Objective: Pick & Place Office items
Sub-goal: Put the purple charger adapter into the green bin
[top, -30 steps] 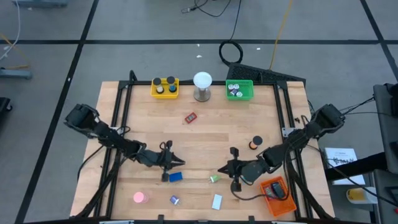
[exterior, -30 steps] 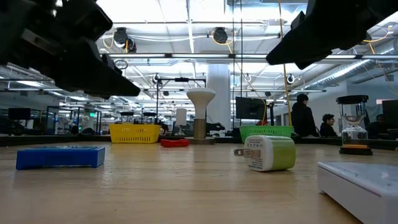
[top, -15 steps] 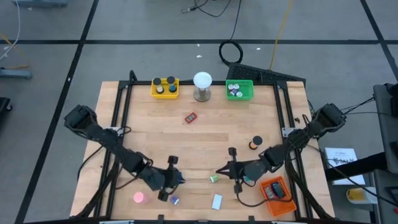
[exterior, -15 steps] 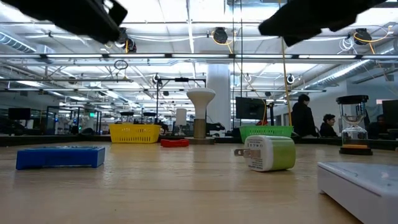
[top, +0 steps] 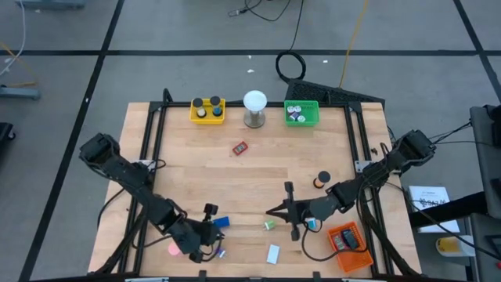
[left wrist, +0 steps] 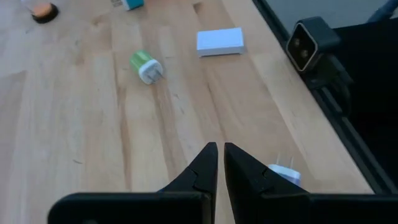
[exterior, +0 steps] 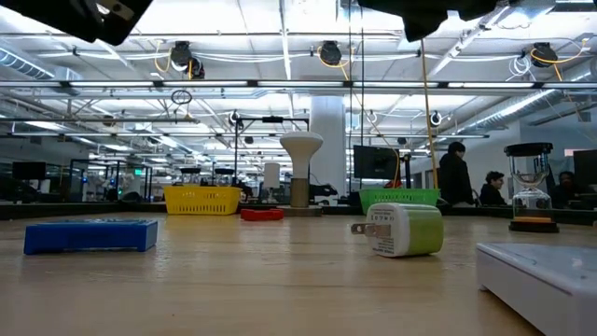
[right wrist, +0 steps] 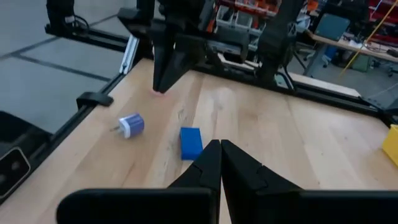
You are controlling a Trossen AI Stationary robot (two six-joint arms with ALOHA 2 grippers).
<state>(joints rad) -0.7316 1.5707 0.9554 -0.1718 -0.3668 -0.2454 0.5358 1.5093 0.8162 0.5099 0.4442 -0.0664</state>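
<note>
so left to right: pink disc (top: 174, 249) near the front edge, left gripper (top: 216, 244) hanging just right of it, fingers pinched together on nothing, right over the little blue-and-white plug (top: 221, 252). blue block (top: 220, 222) sits just behind that. then the green plug (top: 268, 225) and white block (top: 272, 253). right gripper (top: 270, 212) is also closed and empty, next to the green plug
</note>
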